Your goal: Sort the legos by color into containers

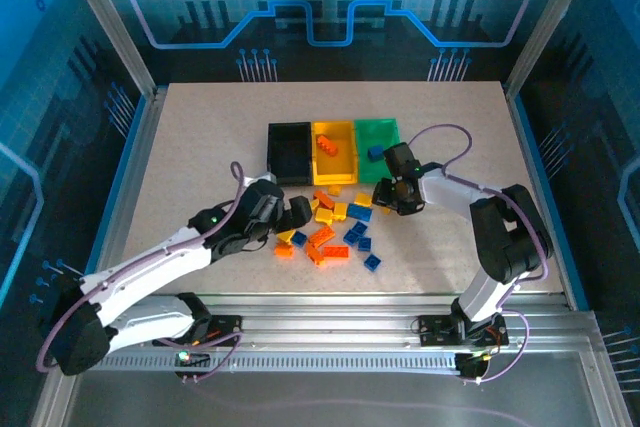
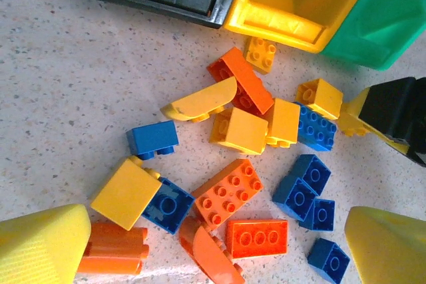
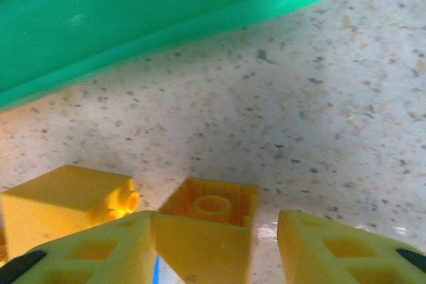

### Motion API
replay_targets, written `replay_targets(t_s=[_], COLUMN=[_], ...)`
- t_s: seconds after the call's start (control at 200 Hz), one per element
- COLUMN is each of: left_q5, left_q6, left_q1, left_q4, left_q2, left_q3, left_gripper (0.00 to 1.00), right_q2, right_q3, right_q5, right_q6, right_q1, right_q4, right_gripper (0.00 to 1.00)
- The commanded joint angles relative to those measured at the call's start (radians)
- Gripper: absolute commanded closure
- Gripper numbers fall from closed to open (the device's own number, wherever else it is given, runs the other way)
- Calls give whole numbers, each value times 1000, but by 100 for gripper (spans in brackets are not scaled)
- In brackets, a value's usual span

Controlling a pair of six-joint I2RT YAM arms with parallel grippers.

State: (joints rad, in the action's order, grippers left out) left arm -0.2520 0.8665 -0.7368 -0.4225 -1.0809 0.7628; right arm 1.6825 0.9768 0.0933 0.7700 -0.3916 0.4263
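Note:
The legos (image 1: 330, 227) lie in a loose pile of yellow, orange and blue bricks in front of the containers: a black bin (image 1: 289, 152), a yellow bin (image 1: 334, 159) and a green bin (image 1: 378, 134). My left gripper (image 1: 297, 212) hovers open over the pile's left side. In the left wrist view its fingers (image 2: 43, 244) stand wide apart around orange bricks (image 2: 226, 194). My right gripper (image 3: 216, 225) is low at the pile's right edge. A yellow brick (image 3: 206, 231) sits between its jaws, against the left finger, with a gap to the right finger (image 3: 346, 251).
A blue brick (image 1: 375, 154) lies in the green bin and an orange piece (image 1: 328, 146) in the yellow bin. The green bin's wall (image 3: 133, 18) is just beyond the right gripper. Another yellow brick (image 3: 66, 204) lies close on its left.

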Motion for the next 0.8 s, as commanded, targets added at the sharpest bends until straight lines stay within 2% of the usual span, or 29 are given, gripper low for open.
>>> replay_targets(t_s=[0.0,0.1,0.19,0.41,0.515,0.665,0.795], left_q5=[-42,-47,-50,-75,-83,-96,-87], left_q6=[30,29,27,23,23,43,72], left_q1=[-3,0,4,41,67,101,125], left_q4=[-25,-23,-31,-68,-79,-103,-113], left_q2=[47,58,55,74,96,140,189], left_q3=[-32,-47,-49,-61,-81,-133,-190], left_gripper=[1,1,1,1,1,1,1], right_q2=[-5,20,38,12,-60,-159,-98], right_q3=[-17,-4,6,-4,-6,68,231], right_q5=[59,48,48,57,75,87,103], right_q6=[21,9,3,-18,-40,-87,-116], right_q1=[5,3,3,-4,-27,-130,-255], right_q4=[35,31,31,41,62,112,129], right_gripper=[48,47,49,68,73,74,73])
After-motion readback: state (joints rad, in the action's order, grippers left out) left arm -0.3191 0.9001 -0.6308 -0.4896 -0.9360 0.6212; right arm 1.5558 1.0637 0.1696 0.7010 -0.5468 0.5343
